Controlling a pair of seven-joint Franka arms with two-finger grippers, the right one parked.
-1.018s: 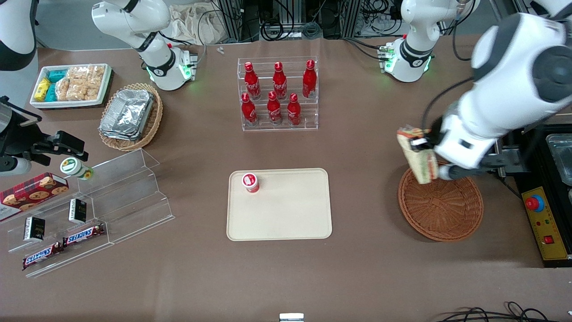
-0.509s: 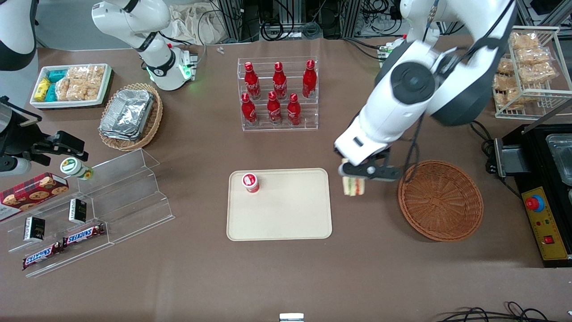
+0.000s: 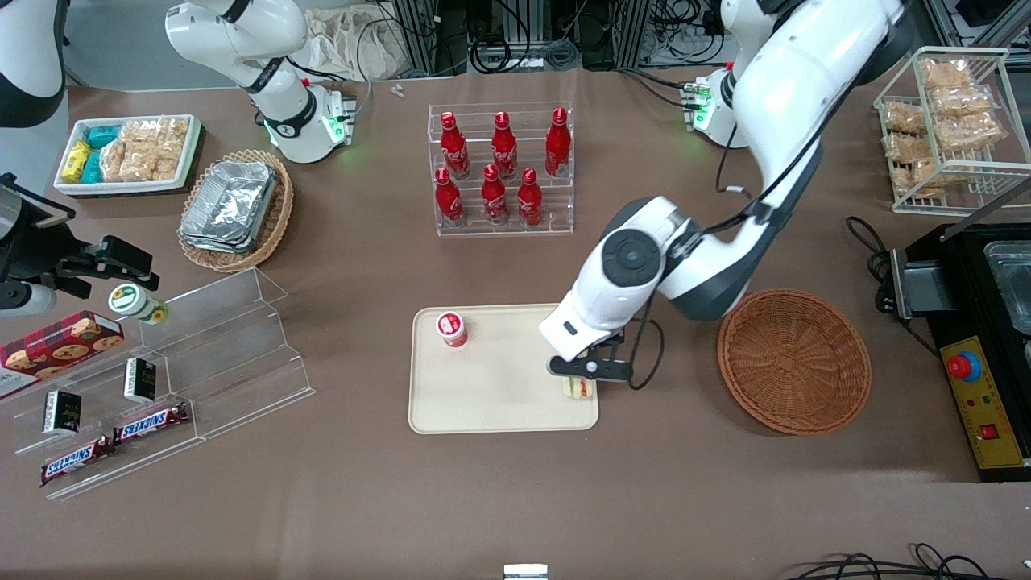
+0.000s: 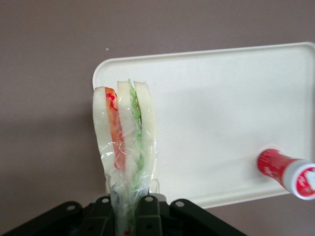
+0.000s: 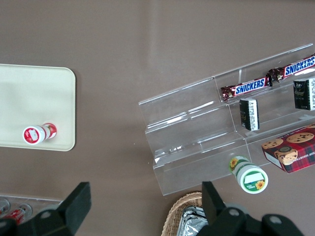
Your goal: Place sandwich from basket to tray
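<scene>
The gripper (image 3: pixel 581 379), fingers closed on the wrapped sandwich (image 4: pixel 125 135), holds it clear of the empty basket (image 3: pixel 793 362) and over a corner of the tray (image 4: pixel 211 123) below the fingertips; lowering and release apparently remain.

The gripper (image 3: pixel 581 380) is closed on the sandwich (image 3: pixel 577 387) above the tray (image 3: pixel 499 403), at the tray corner nearest the basket (image 3: pixel 793 362). A small bottle (image 3: pixel 451 329) stands on the tray, well apart from the sandwich.
</scene>
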